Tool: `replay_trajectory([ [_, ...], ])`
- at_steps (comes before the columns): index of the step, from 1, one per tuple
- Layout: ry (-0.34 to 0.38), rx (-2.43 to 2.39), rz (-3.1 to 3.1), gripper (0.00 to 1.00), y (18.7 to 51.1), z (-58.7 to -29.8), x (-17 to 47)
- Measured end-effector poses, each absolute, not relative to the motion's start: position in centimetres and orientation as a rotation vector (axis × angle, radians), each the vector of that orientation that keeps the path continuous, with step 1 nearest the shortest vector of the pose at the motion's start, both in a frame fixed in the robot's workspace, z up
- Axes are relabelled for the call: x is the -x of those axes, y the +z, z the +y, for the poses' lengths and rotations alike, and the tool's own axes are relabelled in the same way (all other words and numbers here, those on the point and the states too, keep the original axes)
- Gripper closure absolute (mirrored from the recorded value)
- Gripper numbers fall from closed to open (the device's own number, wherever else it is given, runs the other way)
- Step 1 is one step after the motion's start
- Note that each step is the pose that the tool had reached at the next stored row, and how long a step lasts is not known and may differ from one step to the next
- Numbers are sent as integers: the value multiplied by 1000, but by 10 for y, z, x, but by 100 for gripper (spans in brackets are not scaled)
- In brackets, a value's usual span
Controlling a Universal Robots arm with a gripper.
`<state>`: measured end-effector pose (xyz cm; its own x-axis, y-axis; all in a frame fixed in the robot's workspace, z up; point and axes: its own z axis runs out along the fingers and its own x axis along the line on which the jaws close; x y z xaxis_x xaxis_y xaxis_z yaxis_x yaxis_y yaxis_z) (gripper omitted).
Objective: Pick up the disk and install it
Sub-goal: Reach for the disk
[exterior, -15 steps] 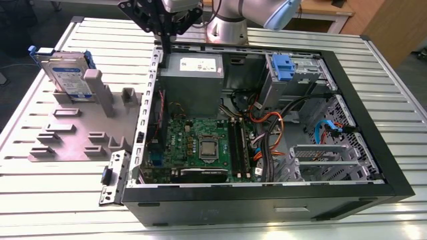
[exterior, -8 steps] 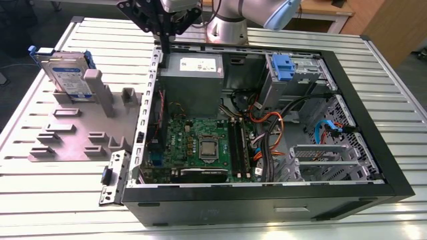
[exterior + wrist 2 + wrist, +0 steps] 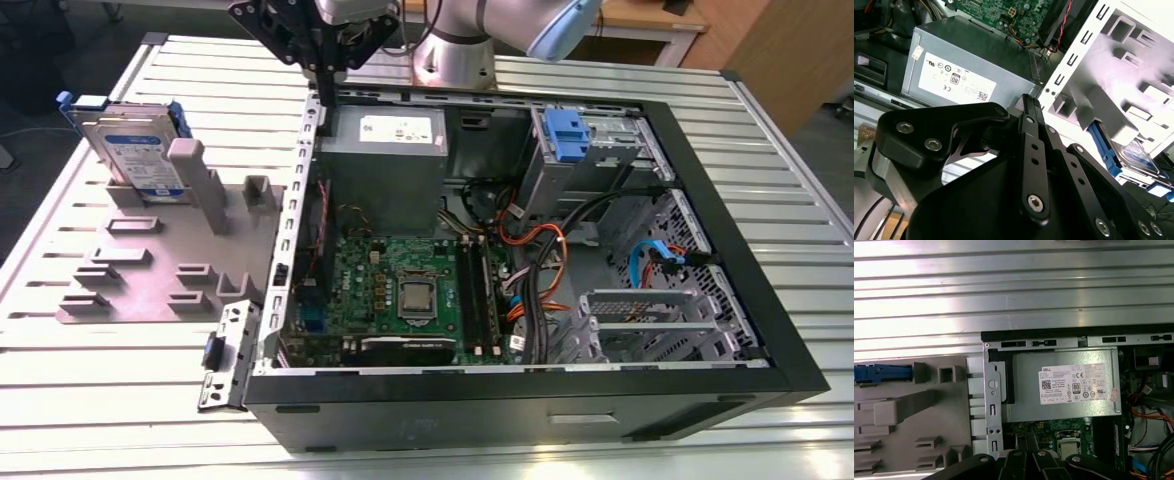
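The black claw (image 3: 326, 68) hangs with its fingers together and nothing between them, above the rear edge of the open black computer case (image 3: 467, 425). The flat silver-grey disk (image 3: 134, 150) with blue side rails stands upright in the grey plastic holder (image 3: 147, 285) on the ribbed metal worktop (image 3: 107, 440), well apart from the claw, at the exterior view's left.

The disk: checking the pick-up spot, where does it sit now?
At the exterior view's left, the disk stands upright in the grey holder, beside the open computer case.
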<state>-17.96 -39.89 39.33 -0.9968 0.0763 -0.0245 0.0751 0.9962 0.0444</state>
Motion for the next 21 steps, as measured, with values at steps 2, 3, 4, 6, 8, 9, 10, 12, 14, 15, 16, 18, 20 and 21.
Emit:
replay_trajectory([
  [2,68,-118,3112,89,393,-399,180],
  [3,68,-118,3112,89,393,-399,180],
  [4,68,-118,3112,89,393,-399,180],
  [6,68,-118,3113,89,393,-399,181],
  [8,68,-118,3112,89,393,-399,182],
  [9,68,-118,3112,89,393,-399,182],
  [10,68,-118,3112,89,393,-399,182],
  [12,68,-118,3112,89,393,-399,183],
  [14,68,-118,3113,89,393,-399,184],
  [15,68,-118,3113,89,393,-399,184],
  [16,68,-118,3113,89,393,-399,184],
  [18,68,-118,3112,89,393,-399,185],
  [20,68,-118,3112,89,393,-399,185],
  [21,68,-118,3112,89,393,-399,185],
])
